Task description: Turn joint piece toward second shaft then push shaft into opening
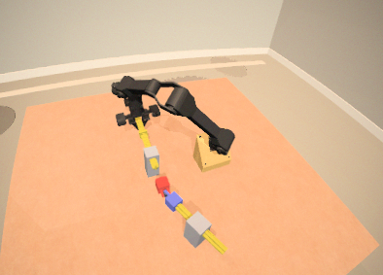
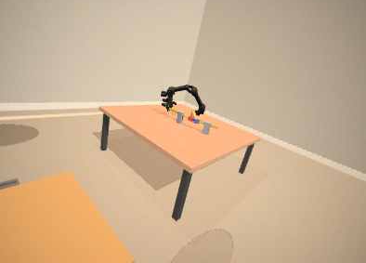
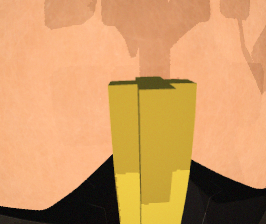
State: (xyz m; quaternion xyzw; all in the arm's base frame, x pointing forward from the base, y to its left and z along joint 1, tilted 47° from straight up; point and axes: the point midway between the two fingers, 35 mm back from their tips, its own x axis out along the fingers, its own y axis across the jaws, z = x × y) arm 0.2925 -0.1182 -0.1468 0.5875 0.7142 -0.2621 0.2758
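My gripper [image 1: 138, 118] [image 2: 169, 106] is shut on the far end of the yellow sliding shaft [image 1: 144, 131] [image 3: 150, 156], which runs through a grey block [image 1: 152, 160] [image 2: 179, 117]. In the wrist view the shaft's square end points up toward the camera between the black fingers. The shaft's near tip sticks out of the block just short of the red joint piece [image 1: 162, 185] [image 2: 190, 119]. The red piece is hinged to a blue piece [image 1: 173, 200] on the fixed yellow shaft [image 1: 214, 240], which passes through a second grey block [image 1: 196, 228] [image 2: 205, 128].
The arm's yellow base [image 1: 210, 155] stands to the right of the shafts on the orange table top [image 1: 78, 201] [image 2: 153, 134]. A second orange table [image 2: 51, 220] stands in the near left corner of the room.
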